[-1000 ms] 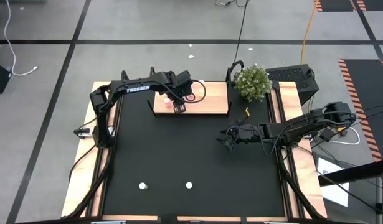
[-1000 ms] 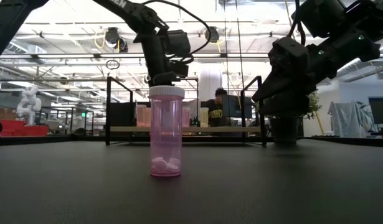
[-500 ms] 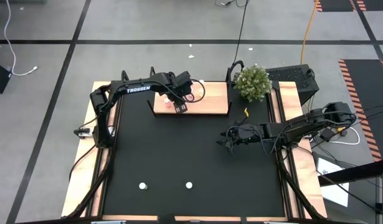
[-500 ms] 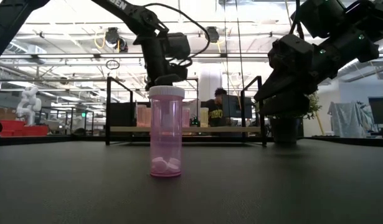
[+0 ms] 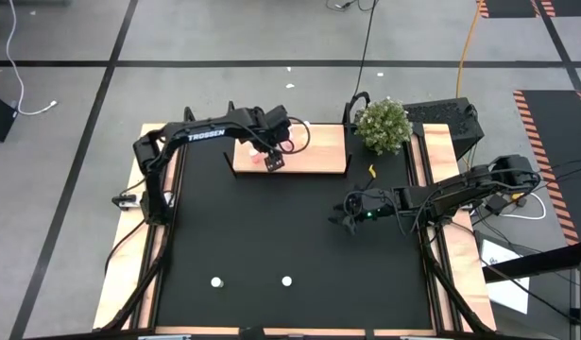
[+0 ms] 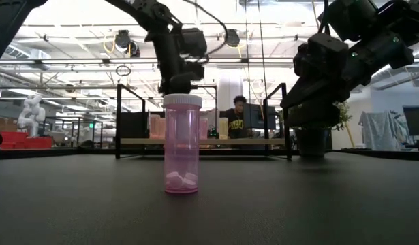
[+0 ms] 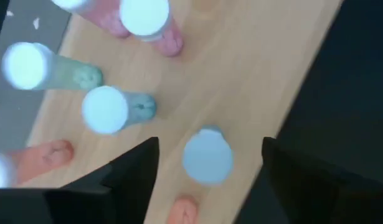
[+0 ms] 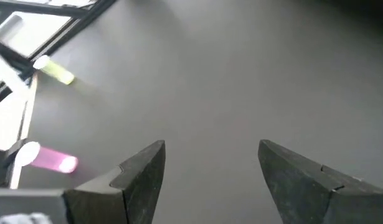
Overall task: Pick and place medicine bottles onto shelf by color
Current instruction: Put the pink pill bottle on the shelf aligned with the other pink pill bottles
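Note:
The light-wood shelf (image 5: 314,151) lies at the table's far side, and several pink and teal white-capped bottles stand on it (image 7: 107,109). My left gripper (image 5: 274,161) hovers open over the shelf, pointing down. Its fingers stand on either side of a white-capped teal bottle (image 7: 207,155) on the shelf's near edge, with a gap on each side. My right gripper (image 5: 341,217) is open and empty above the black mat, right of centre (image 8: 210,149). A pink bottle (image 6: 182,146) stands upright on the mat near the front edge, with another bottle (image 5: 215,281) to its left.
A small potted plant (image 5: 383,124) stands at the shelf's right end. A small yellow object (image 5: 373,171) is part of my right arm, near its gripper. The right wrist view shows a yellow bottle (image 8: 54,70) and a pink bottle (image 8: 45,158) on the mat. A person sits in the room behind (image 6: 236,116).
My left gripper has gone up a little over the shelf. The bottles have stayed where they were.

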You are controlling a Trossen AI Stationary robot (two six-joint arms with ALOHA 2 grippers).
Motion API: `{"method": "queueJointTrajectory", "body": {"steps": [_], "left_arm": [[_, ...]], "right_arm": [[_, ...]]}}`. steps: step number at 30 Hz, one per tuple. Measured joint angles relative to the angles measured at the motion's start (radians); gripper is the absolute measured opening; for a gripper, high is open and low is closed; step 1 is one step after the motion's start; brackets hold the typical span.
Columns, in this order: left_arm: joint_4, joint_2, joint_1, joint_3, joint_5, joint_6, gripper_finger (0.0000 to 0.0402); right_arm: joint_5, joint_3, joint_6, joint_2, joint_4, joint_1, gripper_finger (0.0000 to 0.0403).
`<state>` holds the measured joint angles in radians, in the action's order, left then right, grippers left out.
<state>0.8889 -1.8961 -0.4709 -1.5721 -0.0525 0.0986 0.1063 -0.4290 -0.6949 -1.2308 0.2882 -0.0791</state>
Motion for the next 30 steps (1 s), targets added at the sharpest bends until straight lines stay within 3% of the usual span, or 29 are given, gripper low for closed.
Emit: {"method": "queueJointTrajectory", "body": {"steps": [10,17,23,27,30], "left_arm": [[0.023,0.16,0.054,-0.082,0.0,-0.051,0.0336],[0.026,0.254,0.207,-0.088,0.0,-0.235,0.0324],[0.057,0.273,0.356,-0.087,-0.003,-0.27,0.0306],[0.083,0.285,0.432,-0.087,-0.021,-0.287,0.0296],[0.118,0.29,0.48,-0.086,-0.024,-0.253,0.0289]], "right_arm": [[-0.218,0.0,0.103,0.0,0.043,-0.007,0.0254],[-0.167,0.0,0.164,0.0,0.045,-0.116,0.0254],[-0.134,-0.019,0.197,0.0,0.042,-0.241,0.0254],[-0.131,-0.108,0.243,-0.031,-0.058,-0.317,0.0254],[-0.072,-0.207,0.26,-0.099,-0.137,-0.353,0.0254]]}}
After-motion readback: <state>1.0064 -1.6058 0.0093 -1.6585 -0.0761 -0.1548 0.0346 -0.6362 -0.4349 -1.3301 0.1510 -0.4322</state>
